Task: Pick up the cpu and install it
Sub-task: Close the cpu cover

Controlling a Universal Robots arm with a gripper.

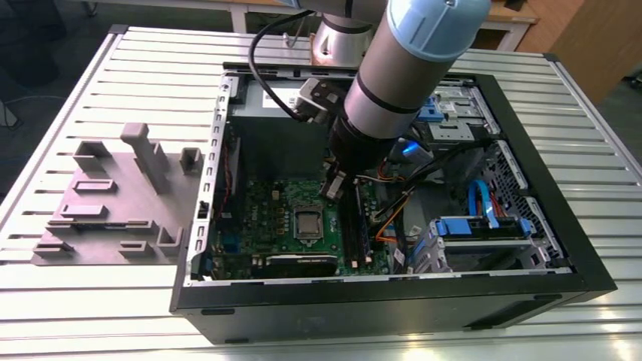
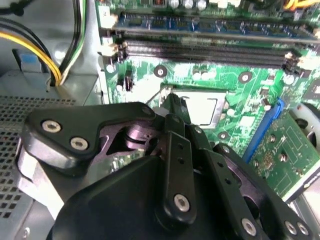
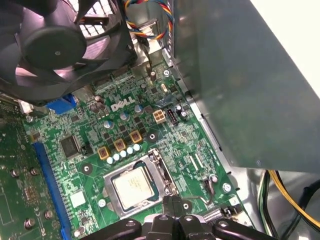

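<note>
Cpu [image 3: 133, 186] sat in the socket [image 3: 107, 178] on the motherboard [image 3: 190, 160].
The gripper [image 3: 172, 201] hovered just beside it, fingers together, holding nothing.

The arm [image 1: 386, 83] is a grey tube with a pale blue joint cap and a black band; a black cable loops at its ten o'clock. The pincer [image 2: 172, 107] is black, its linkages studded with silver screws.
</note>
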